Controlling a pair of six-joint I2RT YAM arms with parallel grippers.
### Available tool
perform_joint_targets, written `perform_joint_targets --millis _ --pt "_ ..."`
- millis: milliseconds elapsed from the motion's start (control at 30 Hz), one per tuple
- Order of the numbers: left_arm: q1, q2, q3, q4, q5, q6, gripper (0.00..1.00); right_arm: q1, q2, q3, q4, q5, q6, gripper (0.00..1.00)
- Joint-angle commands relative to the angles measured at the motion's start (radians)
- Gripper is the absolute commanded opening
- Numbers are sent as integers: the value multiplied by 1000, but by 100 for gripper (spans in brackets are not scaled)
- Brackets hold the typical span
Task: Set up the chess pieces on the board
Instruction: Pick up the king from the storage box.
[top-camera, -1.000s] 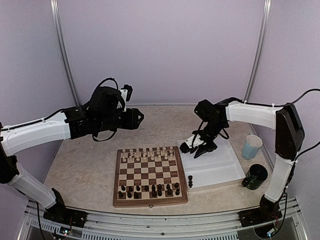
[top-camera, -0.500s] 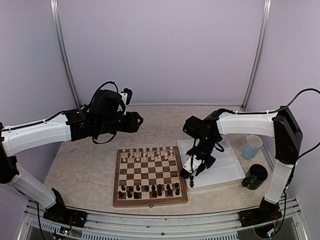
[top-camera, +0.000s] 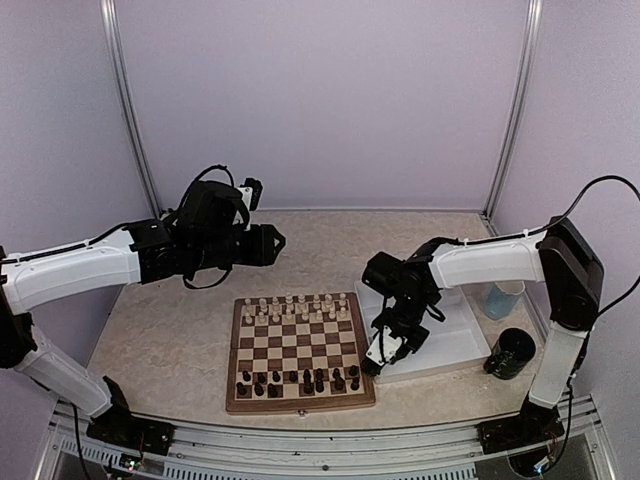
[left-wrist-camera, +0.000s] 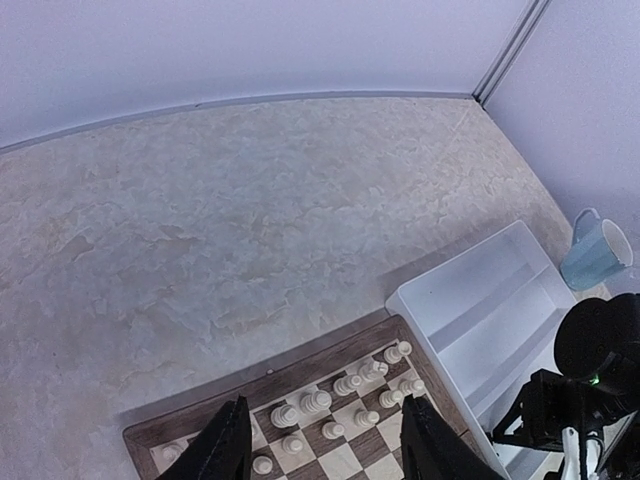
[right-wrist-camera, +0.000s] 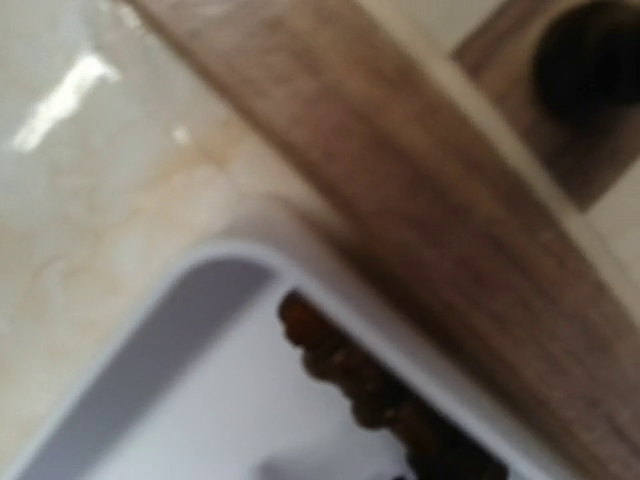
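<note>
Crowding the right hand (top-camera: 378, 350) — white tray (top-camera: 442, 361) wall, board (top-camera: 300, 403) rim.

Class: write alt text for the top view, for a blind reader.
The right gripper hangs low over the tray, at its near corner beside the board. Cream pieces line its far rows, dark pieces its near rows; the left gripper hovers beyond.

White tray (top-camera: 455, 338), pale blue cup (top-camera: 500, 298), black mug (top-camera: 513, 352)

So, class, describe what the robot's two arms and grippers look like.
The left arm and right arm have white tubular links with black joints. Thin black cables loop alongside. The left gripper is black; the right gripper black with white patches.
</note>
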Motion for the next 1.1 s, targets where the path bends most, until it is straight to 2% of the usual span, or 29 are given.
perform_joint_targets --millis 0,200,333,700,1067 --pt "2 -25 -3 14 20 -12 51 15 -13 16 -9 -17 -1 31" --pt "1 -26 -3 10 24 -5 51 16 -18 88 -99 -25 17 32" --pt "1 -21 -4 12 32 -4 51 25 -8 113 -97 -38 28 33" --pt "1 -33 -10 4 32 -6 51 44 12 -19 12 36 -8 36" --pt "-4 -29 -8 5 36 -6 51 29 30 -25 40 74 32 36"
